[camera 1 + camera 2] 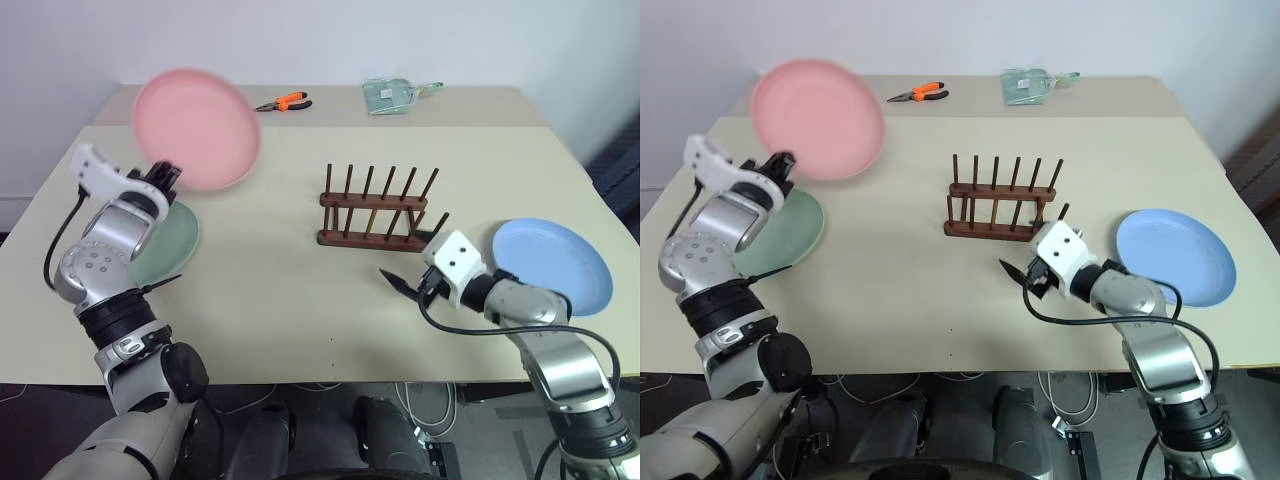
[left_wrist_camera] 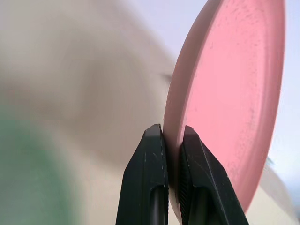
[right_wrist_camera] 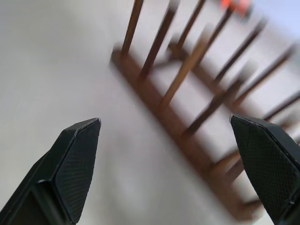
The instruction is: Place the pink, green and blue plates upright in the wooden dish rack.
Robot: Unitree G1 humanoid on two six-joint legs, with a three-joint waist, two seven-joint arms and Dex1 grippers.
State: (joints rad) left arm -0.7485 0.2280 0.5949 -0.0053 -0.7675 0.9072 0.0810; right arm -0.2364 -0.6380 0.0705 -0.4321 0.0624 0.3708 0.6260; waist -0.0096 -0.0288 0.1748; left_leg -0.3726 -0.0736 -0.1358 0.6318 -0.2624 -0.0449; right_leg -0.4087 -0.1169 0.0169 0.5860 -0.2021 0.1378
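Note:
My left gripper (image 1: 168, 176) is shut on the rim of the pink plate (image 1: 197, 128), which it holds raised and tilted above the table's left side; the two black fingers (image 2: 152, 178) pinch the plate's edge (image 2: 225, 103). Beneath that arm the green plate (image 1: 172, 243) lies flat on the table, partly hidden by the arm. The dark wooden dish rack (image 1: 378, 209) stands empty at mid-table. My right gripper (image 1: 408, 283) hovers open just in front of the rack's right end, with the rack's pegs (image 3: 187, 89) beyond its fingertips. The blue plate (image 1: 552, 264) lies flat at the right.
Orange-handled pliers (image 1: 284, 102) and a clear plastic bag (image 1: 392, 94) lie on the far part of the beige table (image 1: 300, 300). Open tabletop lies between the green plate and the rack.

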